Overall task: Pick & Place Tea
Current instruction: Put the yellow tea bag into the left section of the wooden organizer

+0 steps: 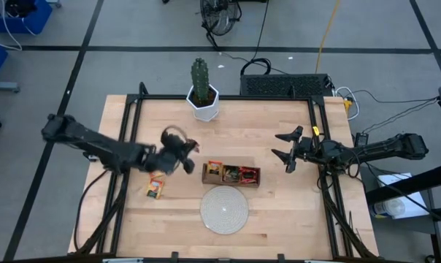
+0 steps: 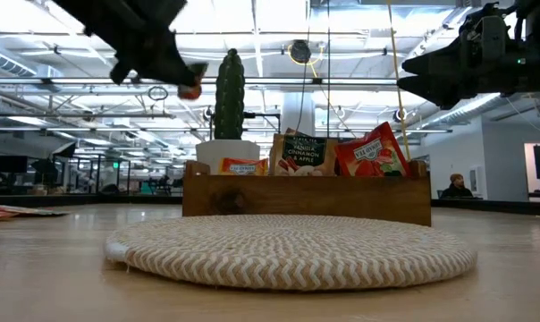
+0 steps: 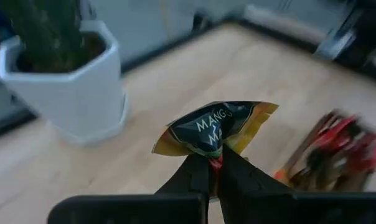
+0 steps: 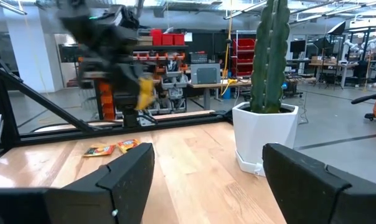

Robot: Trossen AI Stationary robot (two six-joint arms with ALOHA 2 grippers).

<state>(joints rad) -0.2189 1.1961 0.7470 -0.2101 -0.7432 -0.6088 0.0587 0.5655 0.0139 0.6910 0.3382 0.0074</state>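
Observation:
My left gripper is shut on an orange-yellow tea sachet with a dark printed centre, held above the table to the left of the brown wooden tray. The tray holds several sachets standing on edge. More sachets lie flat on the table at the left. The round woven disc lies in front of the tray. My right gripper is open and empty, raised right of the tray. My left gripper pinches the sachet's lower edge between its two fingers. The sachet stands out beyond the fingertips, crumpled and bowed, lifted clear of the table.
A cactus in a white pot stands at the far middle of the table. Bare wood lies between the tray and my right gripper and around the disc.

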